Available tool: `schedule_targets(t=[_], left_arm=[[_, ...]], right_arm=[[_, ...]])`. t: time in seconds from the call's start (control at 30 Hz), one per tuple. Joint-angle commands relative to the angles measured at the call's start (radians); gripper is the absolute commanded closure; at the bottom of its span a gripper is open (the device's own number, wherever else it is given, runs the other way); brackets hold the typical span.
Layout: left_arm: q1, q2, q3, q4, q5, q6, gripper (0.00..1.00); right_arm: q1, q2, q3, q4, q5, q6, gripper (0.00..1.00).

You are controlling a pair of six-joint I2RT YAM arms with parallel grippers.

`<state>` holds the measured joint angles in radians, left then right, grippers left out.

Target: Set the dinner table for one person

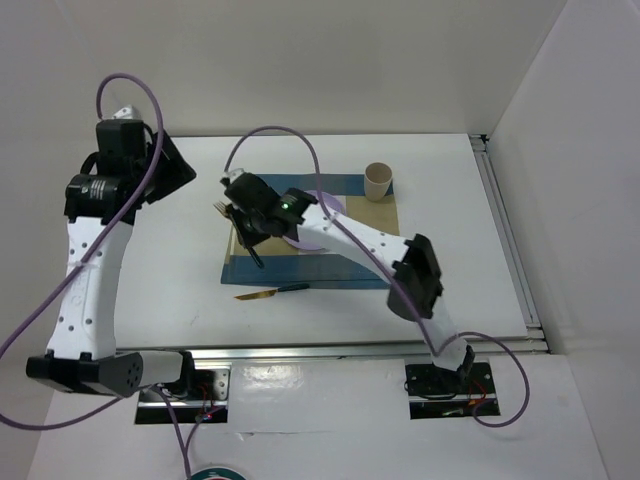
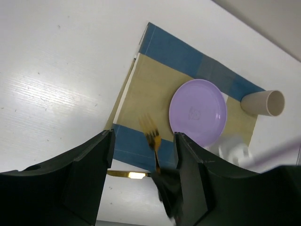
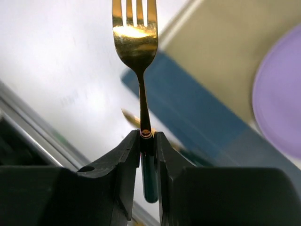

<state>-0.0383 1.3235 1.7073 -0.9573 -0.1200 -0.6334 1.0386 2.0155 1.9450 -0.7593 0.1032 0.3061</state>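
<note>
My right gripper [image 3: 147,137] is shut on the dark handle of a gold fork [image 3: 136,35], whose tines point away from the wrist. In the top view it [image 1: 238,216] holds the fork [image 1: 220,208] in the air over the left edge of the blue-and-tan placemat [image 1: 345,262] on the white dinner table [image 1: 450,270]. A purple plate [image 2: 198,112] lies on the placemat, partly hidden under the right arm in the top view. My left gripper [image 2: 143,157] hangs high at the far left, open, with nothing between its fingers.
A gold knife with a dark handle [image 1: 272,292] lies on the table just in front of the placemat's near edge. A tan cup [image 1: 378,180] stands at the placemat's far right corner. A metal rail [image 1: 505,235] runs along the table's right edge.
</note>
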Motion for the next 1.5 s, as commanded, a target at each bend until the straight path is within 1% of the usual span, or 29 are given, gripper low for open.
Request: schedule_targets(t=[0.0, 0.03, 0.1, 0.13, 0.17, 0.27, 0.37, 0.47, 0.53, 0.73, 0.77, 0.87, 0.9, 0.97, 1.07, 1.1, 1.13, 1.27, 1.3, 1.4, 1.43, 1.47], left_arm=[[0.023, -0.072, -0.015, 0.028, -0.027, -0.008, 0.31], [0.023, -0.085, -0.015, 0.028, -0.038, -0.008, 0.31], [0.034, -0.095, -0.015, 0.028, -0.024, 0.001, 0.31], [0.034, -0.095, -0.027, 0.028, -0.009, 0.001, 0.31], [0.034, -0.095, -0.044, 0.028, 0.009, 0.001, 0.31], [0.034, -0.095, -0.066, 0.019, 0.023, 0.001, 0.31], [0.043, -0.104, -0.086, 0.009, 0.023, 0.001, 0.31], [0.043, -0.104, -0.095, 0.009, 0.033, 0.011, 0.31], [0.043, -0.104, -0.095, 0.009, 0.042, 0.011, 0.31], [0.043, -0.104, -0.095, 0.009, 0.042, 0.021, 0.31], [0.043, -0.104, -0.095, 0.009, 0.031, 0.021, 0.31], [0.043, -0.095, -0.095, 0.0, 0.019, 0.032, 0.31], [0.043, -0.095, -0.086, 0.0, 0.019, 0.032, 0.31], [0.052, -0.095, -0.086, -0.009, 0.01, 0.041, 0.31], [0.052, -0.086, -0.077, -0.009, 0.02, 0.041, 0.31], [0.052, -0.086, -0.077, -0.009, 0.02, 0.041, 0.31], [0.052, -0.086, -0.077, -0.009, 0.029, 0.041, 0.31], [0.052, -0.086, -0.077, -0.009, 0.039, 0.041, 0.31], [0.052, -0.086, -0.077, -0.009, 0.039, 0.041, 0.31], [0.052, -0.086, -0.077, -0.009, 0.039, 0.041, 0.31], [0.052, -0.086, -0.077, -0.009, 0.039, 0.041, 0.31], [0.052, -0.086, -0.077, -0.009, 0.048, 0.05, 0.31]], right_arm=[[-0.07, 0.19, 0.269, -0.103, -0.003, 0.191, 1.0], [-0.083, 0.281, 0.404, -0.115, -0.003, 0.217, 1.0], [-0.115, 0.334, 0.454, -0.075, -0.003, 0.275, 1.0], [-0.127, 0.347, 0.428, 0.011, -0.016, 0.29, 1.0], [-0.138, 0.347, 0.398, 0.061, -0.031, 0.319, 1.0], [-0.166, 0.356, 0.342, 0.164, -0.04, 0.366, 1.0], [-0.186, 0.414, 0.356, 0.19, -0.028, 0.375, 1.0], [-0.209, 0.489, 0.414, 0.18, -0.055, 0.376, 1.0], [-0.222, 0.511, 0.414, 0.179, -0.08, 0.398, 1.0], [-0.233, 0.52, 0.316, 0.229, -0.08, 0.432, 1.0], [-0.233, 0.52, 0.306, 0.244, -0.089, 0.432, 0.9], [-0.233, 0.499, 0.287, 0.253, -0.089, 0.432, 0.69], [-0.233, 0.488, 0.275, 0.262, -0.089, 0.432, 0.57], [-0.224, 0.465, 0.25, 0.273, -0.08, 0.413, 0.47], [-0.224, 0.398, 0.207, 0.334, -0.099, 0.387, 0.42], [-0.215, 0.358, 0.197, 0.36, -0.099, 0.378, 0.36], [-0.215, 0.339, 0.181, 0.371, -0.099, 0.367, 0.34], [-0.215, 0.229, 0.131, 0.405, -0.089, 0.283, 0.33], [-0.204, 0.179, 0.115, 0.405, -0.098, 0.269, 0.31], [-0.192, 0.096, 0.016, 0.426, -0.099, 0.173, 0.31], [-0.183, 0.038, -0.018, 0.426, -0.109, 0.144, 0.31], [-0.183, 0.008, -0.097, 0.426, -0.109, 0.114, 0.31]])
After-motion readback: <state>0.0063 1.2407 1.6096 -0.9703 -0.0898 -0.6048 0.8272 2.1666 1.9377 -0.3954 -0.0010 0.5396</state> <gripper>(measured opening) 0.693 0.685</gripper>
